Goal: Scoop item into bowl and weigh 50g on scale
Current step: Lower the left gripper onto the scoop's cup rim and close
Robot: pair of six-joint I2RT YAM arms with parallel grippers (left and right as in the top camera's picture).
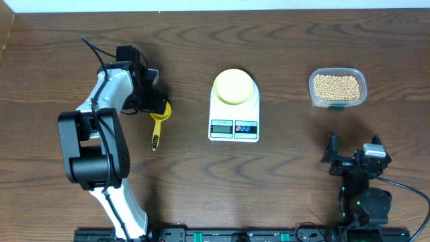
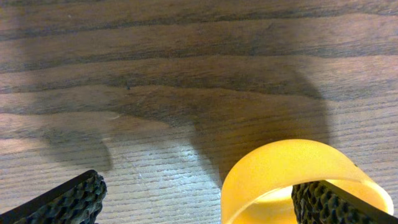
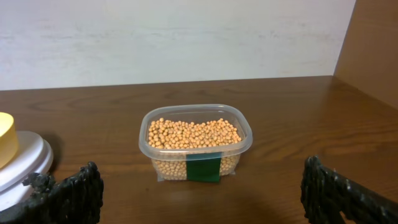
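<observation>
Left fingers (image 2: 71, 202) are standing spread as wide as they go, gripping nothing. The yellow scoop (image 1: 158, 124) is lying on the bench (image 1: 282, 175) directly beneath them, cup end under the wrist. Its handle is running back toward the robot's edge of the bench, slightly slanted. In the left wrist view the cup is sitting off-centre, close against the finger at the right of that view; contact cannot be told, and the handle is falling outside the view. Judgement: the pickup is turning on that long axis, so the fingers are needing to straddle the handle crosswise.

Right fingers (image 3: 62, 196) are also standing wide and empty, raised, facing the clear tub (image 3: 196, 155) of beans (image 3: 193, 132), well apart from it. The bowl (image 1: 234, 87) is sitting on the scale (image 1: 234, 128), between scoop and tub, with no beans showing in it. The left arm is lying much nearer the scoop.
</observation>
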